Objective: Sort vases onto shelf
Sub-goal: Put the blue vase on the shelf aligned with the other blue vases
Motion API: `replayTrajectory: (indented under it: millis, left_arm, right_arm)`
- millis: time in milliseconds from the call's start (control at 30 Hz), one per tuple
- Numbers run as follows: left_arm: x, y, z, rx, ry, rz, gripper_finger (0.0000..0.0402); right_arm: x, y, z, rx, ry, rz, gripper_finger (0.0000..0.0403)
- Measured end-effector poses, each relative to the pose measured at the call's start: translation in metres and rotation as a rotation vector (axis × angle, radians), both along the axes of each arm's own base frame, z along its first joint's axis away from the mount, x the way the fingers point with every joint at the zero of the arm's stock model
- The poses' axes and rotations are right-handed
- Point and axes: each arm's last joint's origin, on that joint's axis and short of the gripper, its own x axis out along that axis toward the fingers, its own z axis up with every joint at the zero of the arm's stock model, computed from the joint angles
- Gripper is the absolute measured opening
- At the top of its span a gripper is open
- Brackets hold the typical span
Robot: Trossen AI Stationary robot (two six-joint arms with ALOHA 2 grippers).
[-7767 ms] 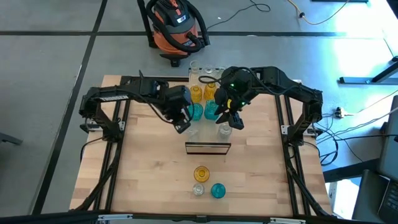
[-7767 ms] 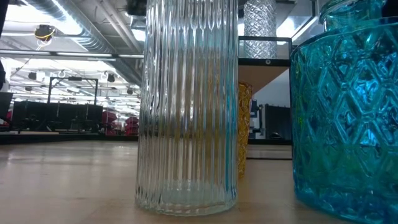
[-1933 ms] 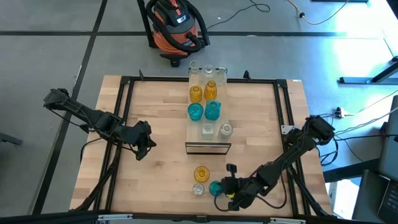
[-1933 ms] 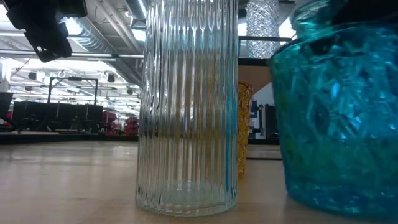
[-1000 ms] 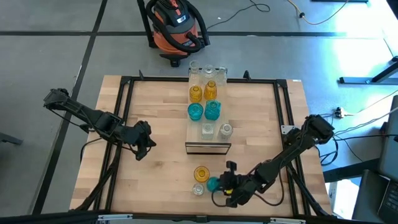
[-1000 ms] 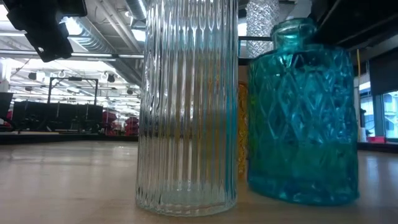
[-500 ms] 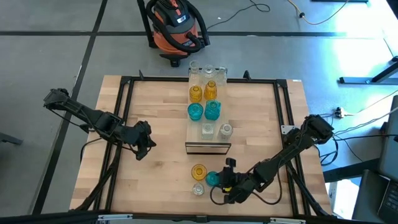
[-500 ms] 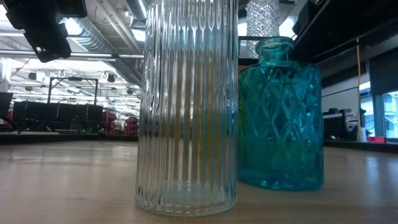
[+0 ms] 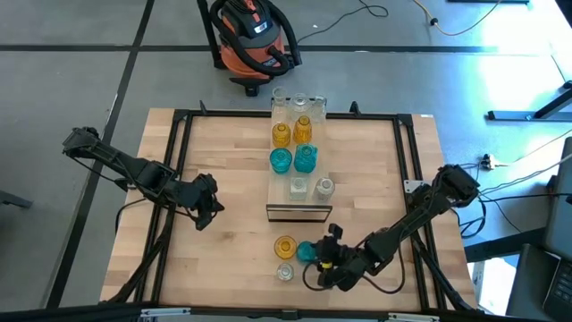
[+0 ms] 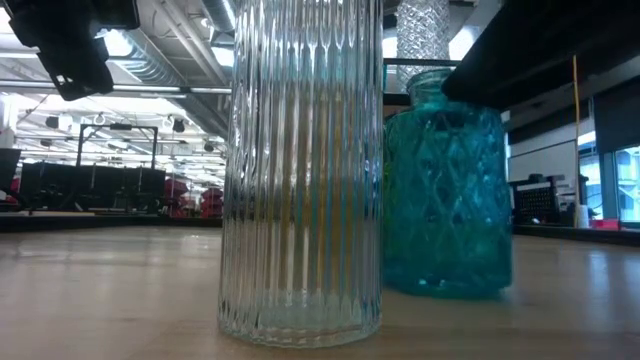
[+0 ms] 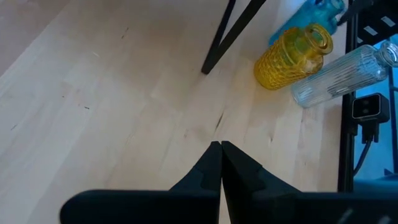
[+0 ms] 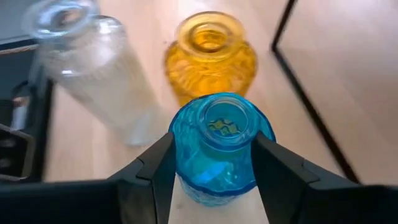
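Wooden counter (image 9: 223, 259) near its front edge: the right pincer (image 12: 211, 177) straddles, still part open, an upright teal vase (image 12: 216, 142), the shelf (image 9: 298, 183) lying well apart behind it. Left pincer (image 11: 220, 163), fingers pressed together on nothing, waits farther off at the counter's left.

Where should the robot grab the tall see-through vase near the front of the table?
Probably around the ribbed body of the clear vase, with the fingers coming level from the side. It stands upright with straight walls, taller than the yellow vase close behind it. The open side facing the left gripper looks freest.
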Motion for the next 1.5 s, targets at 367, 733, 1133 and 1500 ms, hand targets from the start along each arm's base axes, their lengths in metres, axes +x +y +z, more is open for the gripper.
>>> replayTrajectory:
  millis: [367,733,1133,1500]
  left_arm:
    - [0.0,-0.001,0.0,-0.005,0.005,-0.02,0.0]
    - [-0.002,0.0,-0.001,0.016,0.024,-0.052,0.0]
    - [-0.003,0.0,-0.003,0.025,0.05,-0.062,0.0]
    - [-0.003,0.001,-0.003,0.074,0.04,-0.063,0.0]
  right_arm:
    - [0.006,-0.011,-0.001,0.082,-0.055,-0.206,0.0177]
    - [0.02,-0.032,0.0,0.143,-0.074,-0.314,0.0177]
    - [0.021,-0.023,-0.009,0.145,-0.063,-0.289,0.0074]
    - [-0.004,-0.003,0.007,0.188,0.092,-0.437,0.0074]
